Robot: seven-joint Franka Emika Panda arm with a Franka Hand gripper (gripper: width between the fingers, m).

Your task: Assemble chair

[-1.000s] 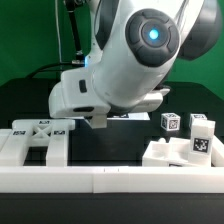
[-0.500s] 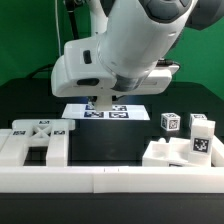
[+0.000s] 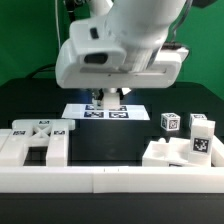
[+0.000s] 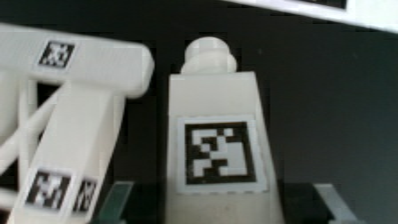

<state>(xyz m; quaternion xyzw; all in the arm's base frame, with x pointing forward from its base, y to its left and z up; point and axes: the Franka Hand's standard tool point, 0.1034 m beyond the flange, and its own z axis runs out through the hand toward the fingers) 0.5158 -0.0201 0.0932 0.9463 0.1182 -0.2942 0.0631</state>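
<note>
- Hand [image 3: 110,98] hangs low from the arm, over the far middle of the black counter [image 3: 110,148], above the marker board [image 3: 105,111].
- Wrist view: the jaws sit partly open, one either side of the tagged end of a white leg piece [image 4: 217,120]; I read this as a pinch on that piece. A rounded peg [image 4: 212,52] caps its far end.
- Judgement: gripped at the tagged end so the peg end stays free for seating into a socket.
- A second chair part, a white frame piece [image 4: 80,95] with its own tags, lies just beside the held leg in the wrist view; whether the two touch, cannot tell.
- Rest of the chair is scattered along the near edge: a cross-braced frame part [image 3: 38,140] at the exterior view's left, a blocky part [image 3: 185,152] at the exterior view's right, with two small tagged blocks [image 3: 171,122] behind it.
- Long white border wall [image 3: 112,178] closes the near edge; parts resting against it likely stay squared there.
- Open room: bare black counter between the two near groups, and dark counter around the marker board. Room to swing looks better toward the middle than toward either cluster.
- Risk, as I judge it: the arm's bulk hides part of the hand from the exterior view, so clearance to the board is unclear.
</note>
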